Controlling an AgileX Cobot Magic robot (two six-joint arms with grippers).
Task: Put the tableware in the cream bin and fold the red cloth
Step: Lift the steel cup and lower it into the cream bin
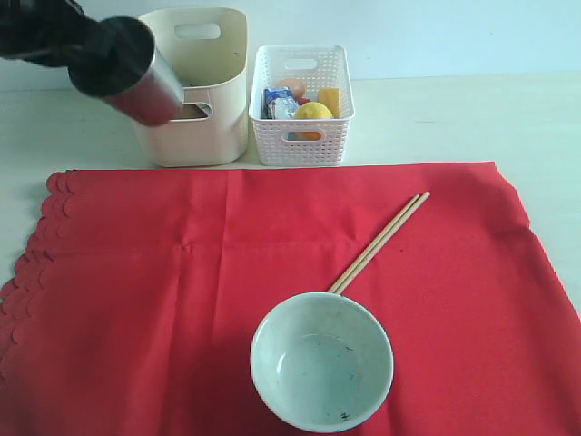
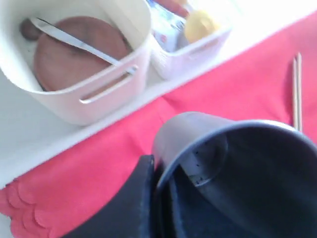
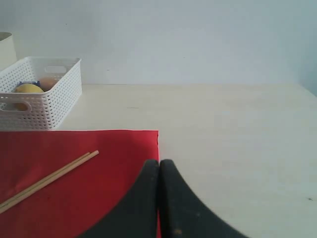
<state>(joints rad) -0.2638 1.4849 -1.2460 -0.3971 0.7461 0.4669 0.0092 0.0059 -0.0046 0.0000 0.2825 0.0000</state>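
Exterior view, my left pincer (image 1: 113, 54) clamped on tilted steel cup (image 1: 152, 94) near cream bin (image 1: 222, 109), right pincer (image 3: 159, 171) closed, empty, bowl (image 1: 322, 363) and chopsticks (image 1: 379, 242) on red cloth (image 1: 145, 272)

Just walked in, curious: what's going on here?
The left pincer holds a steel cup in the air by the cream bin, where a brown plate and steel knife already lie. A pale green bowl and wooden chopsticks lie on the unfolded red cloth. The right pincer is shut, empty, by the cloth's edge.
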